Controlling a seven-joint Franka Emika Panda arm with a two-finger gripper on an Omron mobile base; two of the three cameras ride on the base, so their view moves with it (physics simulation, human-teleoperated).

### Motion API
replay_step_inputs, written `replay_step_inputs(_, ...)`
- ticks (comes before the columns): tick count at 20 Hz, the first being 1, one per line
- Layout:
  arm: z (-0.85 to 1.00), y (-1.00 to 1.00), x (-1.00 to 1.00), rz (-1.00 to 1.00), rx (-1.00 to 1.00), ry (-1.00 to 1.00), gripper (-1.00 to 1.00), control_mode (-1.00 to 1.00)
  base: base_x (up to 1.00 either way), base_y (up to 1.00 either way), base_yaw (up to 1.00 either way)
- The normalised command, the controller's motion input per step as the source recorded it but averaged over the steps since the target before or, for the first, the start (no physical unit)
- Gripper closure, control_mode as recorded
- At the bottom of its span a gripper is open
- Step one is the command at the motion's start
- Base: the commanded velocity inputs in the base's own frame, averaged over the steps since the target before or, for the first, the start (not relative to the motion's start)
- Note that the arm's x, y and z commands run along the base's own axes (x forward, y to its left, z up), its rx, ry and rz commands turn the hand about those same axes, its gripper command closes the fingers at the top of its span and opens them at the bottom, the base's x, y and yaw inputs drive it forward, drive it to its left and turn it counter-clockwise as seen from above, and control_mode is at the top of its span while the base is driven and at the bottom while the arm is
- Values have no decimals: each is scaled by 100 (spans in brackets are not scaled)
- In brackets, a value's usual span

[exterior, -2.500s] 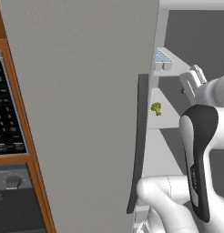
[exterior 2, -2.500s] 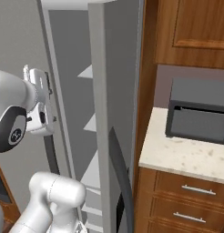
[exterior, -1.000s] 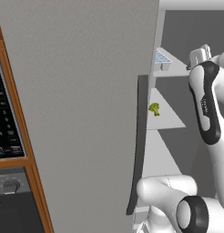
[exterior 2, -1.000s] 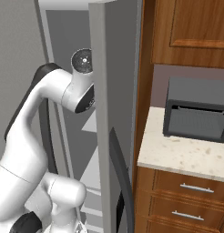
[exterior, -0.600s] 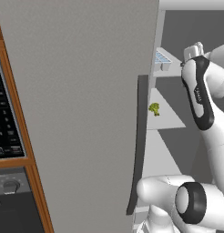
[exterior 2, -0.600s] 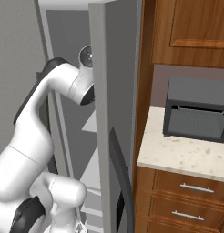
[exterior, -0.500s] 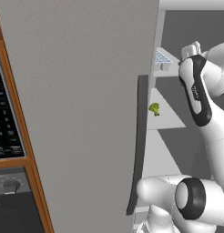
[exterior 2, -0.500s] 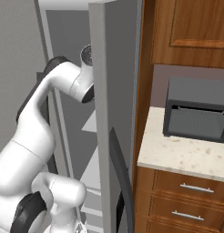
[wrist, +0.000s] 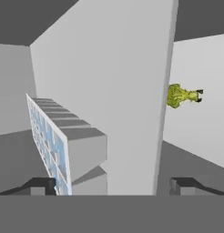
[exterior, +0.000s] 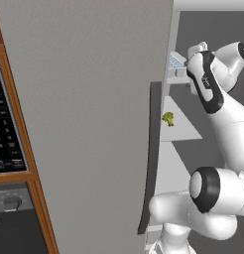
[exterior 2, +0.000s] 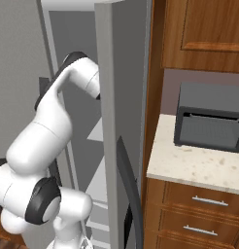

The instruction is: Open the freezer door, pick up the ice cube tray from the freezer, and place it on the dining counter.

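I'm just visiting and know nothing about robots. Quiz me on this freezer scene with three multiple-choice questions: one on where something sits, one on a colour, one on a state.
1. Where is the ice cube tray?
A. on a freezer shelf above the broccoli
B. on the beige counter
C. on the floor

2. What colour is the broccoli piece?
A. red
B. green
C. blue

3. How are the gripper's fingers?
A. clamped on the tray
C. shut on the door handle
B. spread open, holding nothing

Answers:
1 A, the left base view shows the tray on a higher white shelf.
2 B, it is yellow-green in the left base and hand views.
3 B, the hand view shows both fingertips wide apart, the tray just ahead between them.
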Motion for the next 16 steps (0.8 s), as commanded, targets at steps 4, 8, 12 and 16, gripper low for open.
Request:
replay_step_inputs(4,1,0,54,3,6,0,-100,-100,0,0,0)
replay_step_inputs(8,1,0,48,2,5,0,-100,-100,0,0,0)
replay_step_inputs(12,16,-4,16,0,2,0,-100,-100,0,0,0)
replay_step_inputs(16,10,0,0,0,0,-1,-100,-100,0,0,0)
